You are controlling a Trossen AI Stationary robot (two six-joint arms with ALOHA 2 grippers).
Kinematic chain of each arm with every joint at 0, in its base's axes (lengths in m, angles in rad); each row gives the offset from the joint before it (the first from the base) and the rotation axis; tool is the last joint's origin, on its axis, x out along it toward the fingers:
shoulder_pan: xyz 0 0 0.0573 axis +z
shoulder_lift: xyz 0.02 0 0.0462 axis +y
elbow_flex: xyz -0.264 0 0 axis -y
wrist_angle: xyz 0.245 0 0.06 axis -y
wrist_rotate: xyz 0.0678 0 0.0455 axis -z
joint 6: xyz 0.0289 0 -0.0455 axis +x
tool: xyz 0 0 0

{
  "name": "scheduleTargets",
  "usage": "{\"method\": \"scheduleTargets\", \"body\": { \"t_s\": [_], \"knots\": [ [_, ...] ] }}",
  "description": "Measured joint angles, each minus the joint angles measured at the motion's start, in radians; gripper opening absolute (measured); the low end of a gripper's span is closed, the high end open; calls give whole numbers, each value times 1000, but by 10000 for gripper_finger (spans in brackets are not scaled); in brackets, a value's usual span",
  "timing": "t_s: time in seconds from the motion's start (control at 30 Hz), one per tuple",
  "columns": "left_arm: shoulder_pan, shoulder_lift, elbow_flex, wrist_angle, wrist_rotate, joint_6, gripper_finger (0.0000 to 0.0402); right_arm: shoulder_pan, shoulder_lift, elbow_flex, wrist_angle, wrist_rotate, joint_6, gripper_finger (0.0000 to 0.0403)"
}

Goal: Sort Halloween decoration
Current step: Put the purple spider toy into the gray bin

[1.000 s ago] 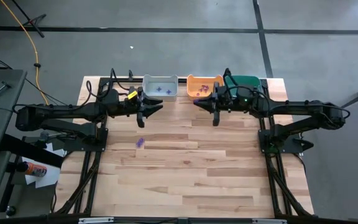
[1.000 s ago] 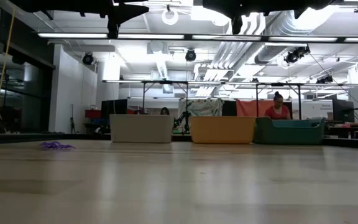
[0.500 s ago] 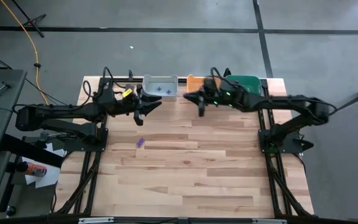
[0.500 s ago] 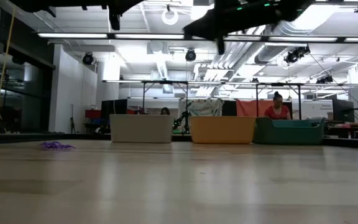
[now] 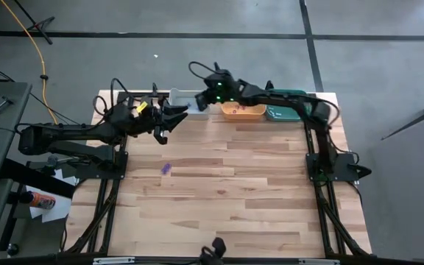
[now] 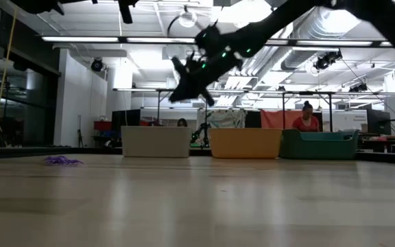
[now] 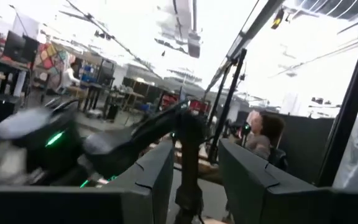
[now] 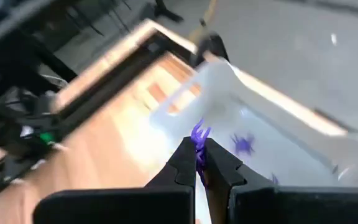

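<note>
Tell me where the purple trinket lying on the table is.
High view: the purple trinket lies alone on the table's left half, nearer than the left gripper and the grey bin.

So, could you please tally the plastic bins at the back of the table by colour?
Grey bin: 1
Orange bin: 1
Teal bin: 1
Total: 3

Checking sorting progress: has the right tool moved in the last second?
Yes. The right tool swung left from over the orange bin to the grey bin.
</note>
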Motion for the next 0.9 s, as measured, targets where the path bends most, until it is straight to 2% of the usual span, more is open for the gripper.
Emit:
{"method": "scheduleTargets", "body": {
  "t_s": [0.17, 0.3, 0.4, 0.57, 0.7, 0.77, 0.9],
  "knots": [
    [0, 0, 0, 3, 0, 0, 115, -2, 128, 126, -75, 0, 74, 2],
    [0, 0, 0, 4, -1, 0, 115, 3, 175, 202, -137, 5, 103, 21],
    [0, 0, 0, 4, -2, 0, 115, 4, 190, 224, -166, 37, 152, 49],
    [0, 0, 0, 3, -1, 1, 115, -4, 190, 227, -166, 28, 161, 114],
    [0, 0, 0, 3, -1, 9, 115, -11, 190, 227, -173, -25, 145, 170],
    [0, 0, 0, 3, -1, 19, 115, -21, 187, 227, -176, -85, 104, 191],
    [0, 0, 0, 3, -1, 27, 115, -44, 124, 226, -236, -219, 31, 207]
  ]
}}
